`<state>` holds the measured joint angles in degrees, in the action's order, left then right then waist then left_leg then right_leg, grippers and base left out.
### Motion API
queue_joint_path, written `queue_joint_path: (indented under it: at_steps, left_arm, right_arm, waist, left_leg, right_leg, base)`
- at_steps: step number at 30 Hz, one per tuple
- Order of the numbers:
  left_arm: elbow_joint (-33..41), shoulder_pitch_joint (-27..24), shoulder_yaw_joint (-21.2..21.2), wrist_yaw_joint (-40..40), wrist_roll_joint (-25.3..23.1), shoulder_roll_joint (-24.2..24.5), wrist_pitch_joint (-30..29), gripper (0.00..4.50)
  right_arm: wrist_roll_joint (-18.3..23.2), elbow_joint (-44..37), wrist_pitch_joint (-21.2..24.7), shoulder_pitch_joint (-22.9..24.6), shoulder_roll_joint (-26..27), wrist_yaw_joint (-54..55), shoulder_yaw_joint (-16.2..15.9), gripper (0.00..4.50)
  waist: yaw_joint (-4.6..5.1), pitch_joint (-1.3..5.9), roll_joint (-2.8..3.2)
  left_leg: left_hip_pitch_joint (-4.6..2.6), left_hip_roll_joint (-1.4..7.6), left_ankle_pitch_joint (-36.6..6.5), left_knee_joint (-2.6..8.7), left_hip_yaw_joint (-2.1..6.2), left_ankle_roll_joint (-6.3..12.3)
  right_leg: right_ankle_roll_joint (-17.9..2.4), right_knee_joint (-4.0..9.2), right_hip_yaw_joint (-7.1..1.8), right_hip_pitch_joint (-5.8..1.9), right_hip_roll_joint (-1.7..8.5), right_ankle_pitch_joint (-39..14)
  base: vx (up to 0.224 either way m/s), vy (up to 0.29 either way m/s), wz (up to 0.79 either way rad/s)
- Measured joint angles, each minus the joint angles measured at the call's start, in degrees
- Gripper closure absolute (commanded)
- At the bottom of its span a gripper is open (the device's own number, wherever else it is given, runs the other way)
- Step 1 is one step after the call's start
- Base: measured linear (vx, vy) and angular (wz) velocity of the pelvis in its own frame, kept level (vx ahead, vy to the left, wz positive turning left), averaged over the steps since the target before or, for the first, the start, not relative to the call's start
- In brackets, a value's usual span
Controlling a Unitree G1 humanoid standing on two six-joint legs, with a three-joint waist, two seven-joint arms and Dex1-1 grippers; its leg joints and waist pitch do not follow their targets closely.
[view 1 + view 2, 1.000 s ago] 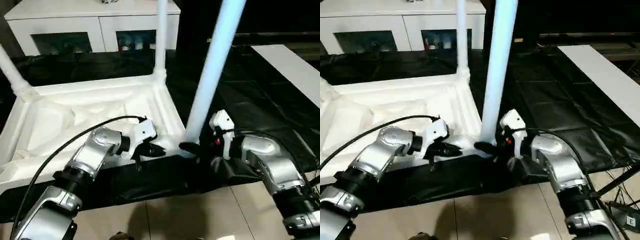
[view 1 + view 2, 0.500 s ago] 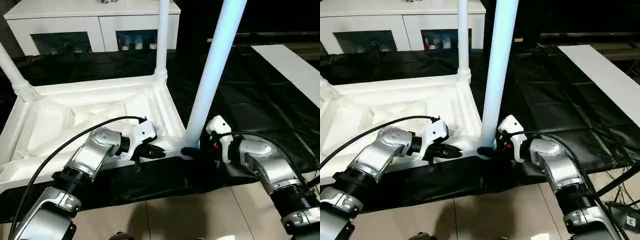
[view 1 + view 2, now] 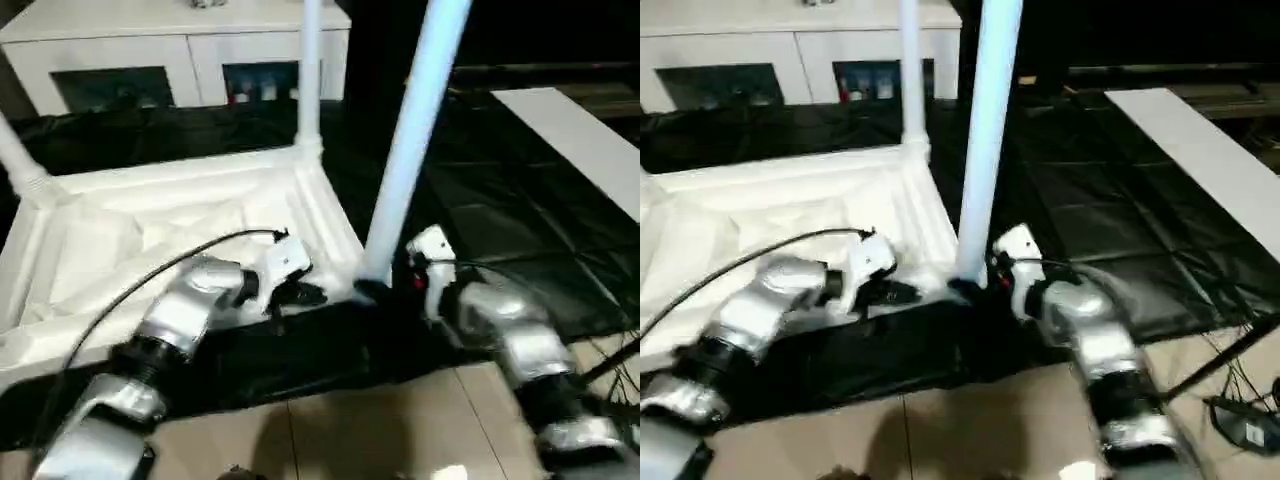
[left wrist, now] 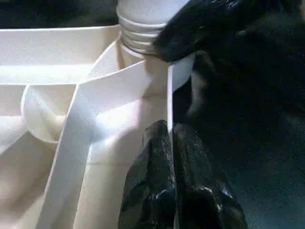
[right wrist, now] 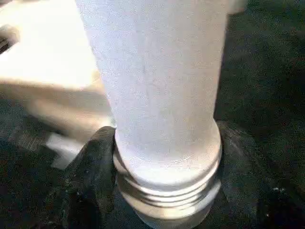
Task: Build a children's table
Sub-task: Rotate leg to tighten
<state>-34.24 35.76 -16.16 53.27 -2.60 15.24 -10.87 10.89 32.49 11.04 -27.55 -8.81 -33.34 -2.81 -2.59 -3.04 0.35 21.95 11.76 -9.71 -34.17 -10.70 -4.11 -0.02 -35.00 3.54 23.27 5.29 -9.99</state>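
- Between the right gripper's (image 5: 162, 186) black fingers (image 5: 93, 167): threaded base of the near leg (image 3: 405, 160), clasped one finger to each side just above the ribbed collar; grip low, likely so the leg can be turned into its socket while kept upright.
- Beneath those fingers: near corner socket of the tabletop (image 3: 150, 230), hidden by the collar; seating depth impossible to judge.
- Between the left gripper's (image 4: 172, 143) fingers (image 4: 152, 157): thin white side wall of the tabletop, pinched edge-on, fingers pressed together on it; hold probably meant to brace the top against the twisting at the corner.
- Just beyond the left fingertips: same corner socket with the leg's threaded collar, seen from inside the ribbed underside.
- Well beyond both grippers: tabletop lying underside up on black sheeting (image 3: 1110, 230), far corner leg (image 3: 308, 70) standing upright in its socket, another leg (image 3: 20, 155) rising at the far left corner.
- Further back still: white cabinet (image 3: 130, 40) with glass fronts, no part of the job.
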Motion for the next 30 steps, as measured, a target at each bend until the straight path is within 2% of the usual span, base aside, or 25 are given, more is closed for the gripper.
queue_joint_path:
  at_steps: [4, 7, 9, 14, 16, 17, 18, 20, 21, 23, 26, 30]
  left_arm:
    - [-3.4, 1.9, 0.5, -6.5, -1.1, -3.2, 0.0, 4.5]
    - [-8.5, 5.0, 0.7, -15.0, -2.8, -7.8, 0.1, 4.5]
    - [-11.3, 6.3, 0.8, -19.7, -3.6, -10.6, 0.8, 4.5]
    - [-14.4, 7.2, 1.2, -21.3, -3.8, -11.9, 3.1, 4.5]
    - [-14.5, 7.2, 1.2, -21.3, -3.8, -11.9, 3.3, 4.5]
    - [-14.5, 7.2, 1.2, -21.3, -3.8, -11.9, 3.5, 4.5]
    - [-14.5, 7.2, 1.3, -21.3, -3.8, -11.4, 3.7, 4.5]
    - [-14.9, 7.2, 2.8, -22.2, -3.8, -9.4, 4.0, 4.5]
    - [-15.0, 7.2, 3.4, -22.4, -3.8, -8.8, 4.1, 4.5]
    - [-13.9, 6.7, 4.0, -20.9, -3.6, -7.5, 4.2, 4.5]
    - [-9.3, 3.6, 4.0, -12.7, -1.2, -4.2, 4.5, 4.5]
    - [-2.5, -0.4, 2.5, 0.5, 2.1, 2.0, 4.7, 4.5]
  right_arm:
    - [-0.3, 3.6, -0.9, -2.4, 3.9, 9.2, 2.4, 1.83]
    - [-3.0, 9.4, -2.5, -7.1, 8.4, 22.5, 4.6, 1.83]
    - [-5.2, 13.1, -3.0, -10.2, 10.1, 30.5, 4.9, 1.83]
    - [-6.9, 15.1, -5.6, -10.7, 10.7, 32.5, 5.2, 1.83]
    - [-6.9, 15.1, -6.3, -10.4, 10.7, 32.5, 5.2, 1.27]
    - [-6.9, 15.1, -6.7, -10.3, 10.7, 32.4, 5.2, 1.27]
    - [-6.6, 14.2, -7.0, -9.9, 10.9, 31.7, 5.2, 1.13]
    - [-5.7, 10.3, -8.3, -8.3, 12.9, 28.2, 4.5, 0.91]
    - [-5.4, 8.7, -8.7, -7.9, 13.6, 26.2, 3.7, 0.91]
    - [-3.6, 4.0, -7.5, -7.4, 12.2, 22.0, 2.7, 0.78]
    - [-0.8, -3.0, -4.0, -3.3, 5.8, 11.1, 1.0, 0.78]
    - [0.8, -7.3, -1.2, 1.1, -2.5, -2.3, -1.6, 0.78]
  waist:
    - [0.39, 0.04, 0.07]
    - [0.64, 0.09, 0.24]
    - [0.61, 0.27, 0.63]
    - [0.17, 0.67, 1.27]
    - [0.06, 0.65, 1.32]
    - [0.06, 0.61, 1.41]
    - [0.06, 0.6, 1.46]
    - [1.19, 0.52, 1.38]
    - [1.46, 0.49, 1.35]
    - [1.64, 0.49, 1.35]
    - [0.57, 0.49, 1.35]
    - [-0.87, 0.45, 1.28]
  left_leg:
    - [-0.05, -0.02, 0.0, -0.02, 0.0, 0.0]
    - [-0.04, -0.06, 0.0, -0.03, -0.01, 0.0]
    - [-0.04, -0.13, 0.0, -0.02, -0.04, 0.01]
    - [-0.04, -0.16, 0.0, 0.18, -0.07, 0.04]
    - [-0.02, -0.15, 0.0, 0.2, -0.07, 0.04]
    - [-0.02, -0.15, 0.0, 0.2, -0.07, 0.04]
    - [-0.02, -0.15, 0.0, 0.2, -0.07, 0.04]
    - [0.13, -0.1, 0.0, 0.2, -0.08, 0.04]
    - [0.15, -0.09, 0.0, 0.21, 0.05, 0.03]
    - [0.09, -0.04, 0.0, 0.24, 0.27, 0.02]
    - [0.09, -0.04, -0.1, 0.43, 0.24, 0.07]
    - [0.21, 0.04, 0.0, 0.45, 0.18, 0.19]
  right_leg:
    - [0.0, 0.02, -0.04, -0.07, 0.0, 0.0]
    - [0.0, 0.04, -0.09, -0.06, 0.02, 0.0]
    - [0.0, 0.07, -0.17, -0.07, 0.04, 0.0]
    - [0.2, 0.09, -0.19, -0.05, 0.06, -0.1]
    - [0.2, 0.07, -0.18, -0.02, 0.05, -0.1]
    - [0.2, 0.07, -0.18, -0.01, 0.05, -0.1]
    - [0.2, 0.07, -0.17, -0.01, 0.05, -0.1]
    - [0.2, 0.04, -0.16, 0.14, 0.0, -0.1]
    - [0.3, 0.09, 0.0, 0.2, 0.01, 0.0]
    - [0.3, 0.19, 0.2, 0.29, 0.0, 0.0]
    - [0.3, 0.21, 0.22, 0.33, -0.01, -0.1]
    - [0.2, 0.04, 0.26, 0.55, -0.04, -0.2]
  base:
    - [0.0, 0.0, 0.0]
    - [0.0, 0.0, 0.0]
    - [0.0, 0.0, 0.0]
    - [0.0, 0.0, 0.0]
    - [0.0, 0.0, 0.0]
    - [0.0, 0.0, 0.0]
    - [0.0, 0.0, 0.0]
    - [0.0, 0.0, 0.0]
    - [-0.01, -0.003, -0.19]
    - [0.0, 0.0, 0.0]
    - [0.0, 0.0, 0.0]
    - [0.0, 0.0, 0.0]
